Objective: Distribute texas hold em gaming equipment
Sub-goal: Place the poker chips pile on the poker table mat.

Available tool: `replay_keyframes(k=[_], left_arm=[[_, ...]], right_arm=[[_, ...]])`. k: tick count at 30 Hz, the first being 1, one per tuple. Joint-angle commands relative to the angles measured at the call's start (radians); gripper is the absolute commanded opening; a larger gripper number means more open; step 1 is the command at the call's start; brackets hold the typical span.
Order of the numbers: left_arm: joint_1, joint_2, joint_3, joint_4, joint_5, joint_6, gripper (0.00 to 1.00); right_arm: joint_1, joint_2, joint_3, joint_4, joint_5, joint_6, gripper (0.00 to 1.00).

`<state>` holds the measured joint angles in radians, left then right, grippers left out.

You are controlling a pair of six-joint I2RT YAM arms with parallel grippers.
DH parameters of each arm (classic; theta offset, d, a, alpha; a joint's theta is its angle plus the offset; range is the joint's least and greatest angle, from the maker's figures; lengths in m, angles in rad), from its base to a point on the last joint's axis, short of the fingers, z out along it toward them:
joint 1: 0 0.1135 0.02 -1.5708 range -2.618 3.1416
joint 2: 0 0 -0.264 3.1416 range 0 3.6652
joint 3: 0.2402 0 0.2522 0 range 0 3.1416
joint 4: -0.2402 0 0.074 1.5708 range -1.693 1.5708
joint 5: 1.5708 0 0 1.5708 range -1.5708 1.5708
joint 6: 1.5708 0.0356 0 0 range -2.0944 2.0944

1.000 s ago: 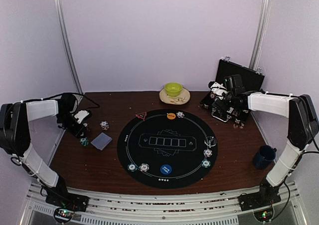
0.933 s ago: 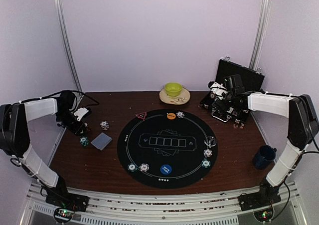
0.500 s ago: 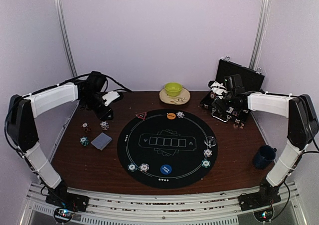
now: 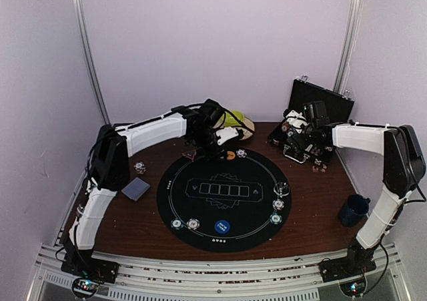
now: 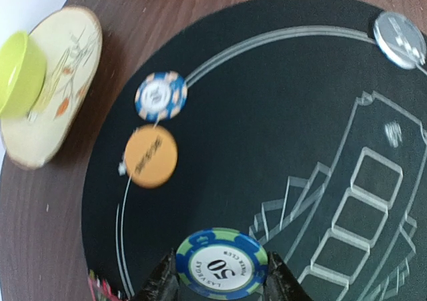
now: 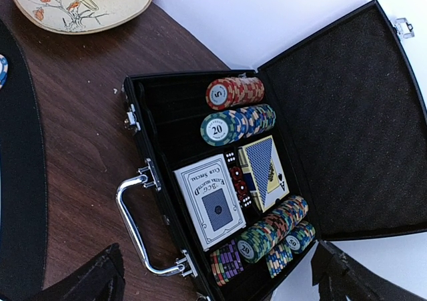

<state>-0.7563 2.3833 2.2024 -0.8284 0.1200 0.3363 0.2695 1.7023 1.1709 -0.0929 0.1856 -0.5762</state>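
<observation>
Poker chip [image 5: 221, 266] marked 50 sits pinched in the left claw [image 5: 221, 281] over the mat [image 5: 267, 134], left wrist view; lowering and releasing it looks next. From above, that claw hangs at the mat's far edge. Right wrist: right claw [image 6: 220, 287] wide, empty, above the open case [image 6: 347, 114].
</observation>
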Motion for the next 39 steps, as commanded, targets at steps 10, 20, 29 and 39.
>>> replay_keyframes(k=[10, 20, 29, 39], left_arm=[[-0.117, 0.182, 0.119, 0.182, 0.021, -0.060, 0.19], [-0.135, 0.250, 0.099, 0.178, 0.021, -0.068, 0.20], [-0.149, 0.281, 0.095, 0.149, -0.004, -0.057, 0.49], [-0.145, 0.113, 0.084, 0.141, -0.039, -0.059, 0.98]], right_arm=[[-0.014, 0.011, -0.011, 0.017, 0.008, 0.009, 1.00], [-0.014, -0.002, -0.006, 0.017, -0.004, 0.024, 1.00], [-0.015, -0.011, -0.007, 0.018, -0.012, 0.026, 1.00], [-0.011, -0.019, 0.026, -0.019, -0.055, 0.039, 1.00]])
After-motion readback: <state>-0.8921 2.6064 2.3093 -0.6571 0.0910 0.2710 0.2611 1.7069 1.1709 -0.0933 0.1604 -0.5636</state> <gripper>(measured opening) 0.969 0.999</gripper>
